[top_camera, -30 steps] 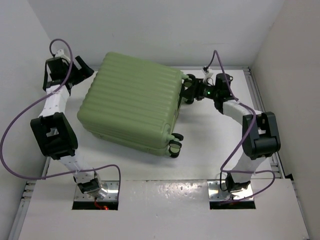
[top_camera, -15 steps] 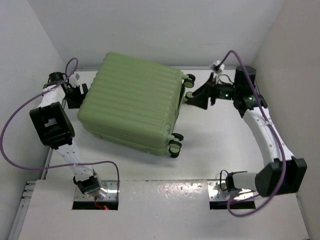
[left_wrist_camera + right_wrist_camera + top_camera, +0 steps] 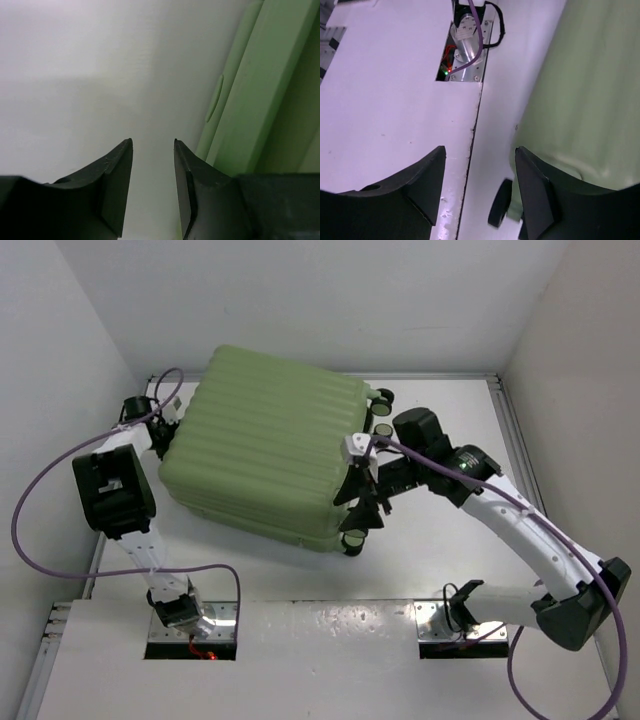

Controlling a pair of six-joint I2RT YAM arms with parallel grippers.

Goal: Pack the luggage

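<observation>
Nearest, the right tool [image 3: 365, 502] hangs with jaws parted and empty beside the wheels [image 3: 352, 540] of the luggage [image 3: 265, 450]. The luggage lies closed on the counter [image 3: 300, 575], toward its far left corner. Farther back, the left tool [image 3: 160, 430] flanks the shell's left side, jaws apart, gripping nothing. Risk: a one-sided push may slide the case rather than open it.

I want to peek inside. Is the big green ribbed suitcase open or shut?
Shut: the light-green ribbed hard-shell suitcase lies flat, shells together, no lining showing.
</observation>
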